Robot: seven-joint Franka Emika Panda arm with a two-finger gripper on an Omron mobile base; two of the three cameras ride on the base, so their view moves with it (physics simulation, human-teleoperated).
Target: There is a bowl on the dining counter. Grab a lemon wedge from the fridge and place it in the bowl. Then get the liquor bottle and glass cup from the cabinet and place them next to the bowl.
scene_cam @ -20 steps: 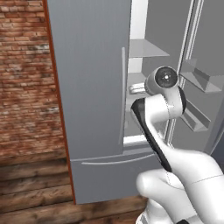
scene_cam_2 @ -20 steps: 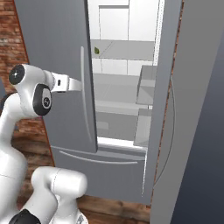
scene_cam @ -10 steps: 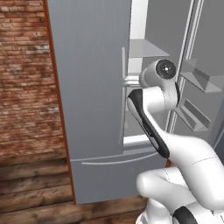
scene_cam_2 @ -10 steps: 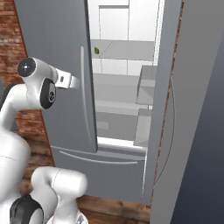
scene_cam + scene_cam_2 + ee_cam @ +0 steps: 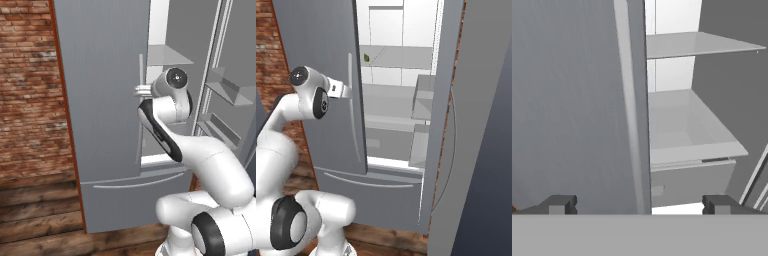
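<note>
With jaws spread wide and nothing between them, gripper (image 5: pixel 639 205) straddling the free edge of the fridge (image 5: pixel 105 100) left door, beside its thin silver handle (image 5: pixel 354 115), probably to swing that door open. Right door already wide open, shelves exposed. Lemon wedge (image 5: pixel 366 58) lying far off on an upper shelf deep inside, well apart from the hand. Likely stage: clearing access before reaching in for the wedge.
</note>
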